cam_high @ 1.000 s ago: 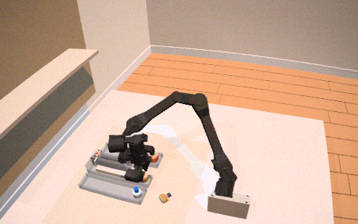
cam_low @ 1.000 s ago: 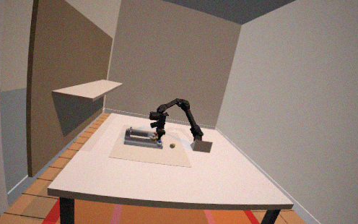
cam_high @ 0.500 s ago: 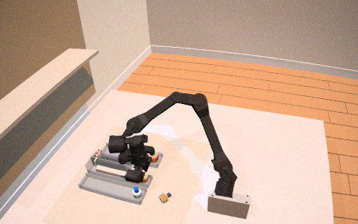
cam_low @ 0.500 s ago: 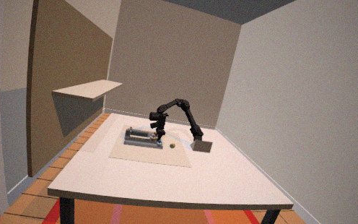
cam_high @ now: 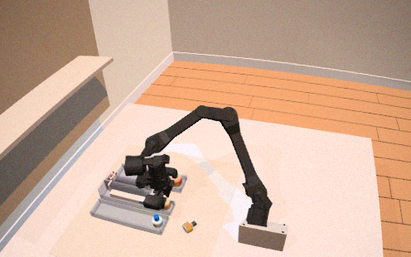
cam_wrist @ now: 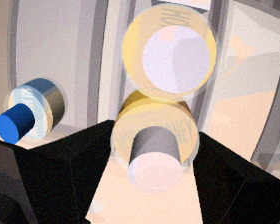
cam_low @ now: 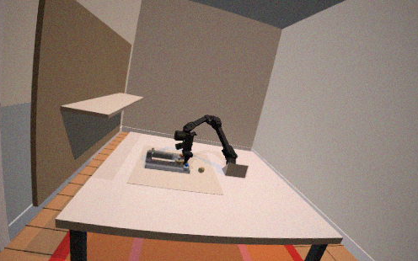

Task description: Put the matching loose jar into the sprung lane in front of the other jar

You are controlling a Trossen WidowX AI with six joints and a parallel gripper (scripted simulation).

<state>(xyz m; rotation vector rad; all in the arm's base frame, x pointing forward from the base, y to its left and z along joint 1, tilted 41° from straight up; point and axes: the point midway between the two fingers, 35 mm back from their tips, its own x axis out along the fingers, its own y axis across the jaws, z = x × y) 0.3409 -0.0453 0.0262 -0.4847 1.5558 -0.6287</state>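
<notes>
My gripper (cam_high: 163,194) (cam_low: 186,160) (cam_wrist: 154,134) is shut on a yellow honey jar with a pale lid (cam_wrist: 153,172), held about upright at the front end of the middle lane. Directly behind it, a matching yellow jar (cam_wrist: 175,60) stands in that lane; in the wrist view the two bodies meet or overlap. A yellow jar (cam_high: 167,204) shows beside the near finger in the top view. A white edge (cam_wrist: 188,4), perhaps the pusher, shows behind the rear jar. The front stop and the held jar's base are hidden, so floor contact cannot be told.
A white jar with a blue cap (cam_high: 157,220) (cam_wrist: 35,111) stands in the near lane (cam_high: 118,215). A red-orange jar (cam_high: 176,181) stands in the far lane. An orange jar with a dark cap (cam_high: 188,226) (cam_low: 201,169) lies on the mat in front. Lane walls flank the fingers.
</notes>
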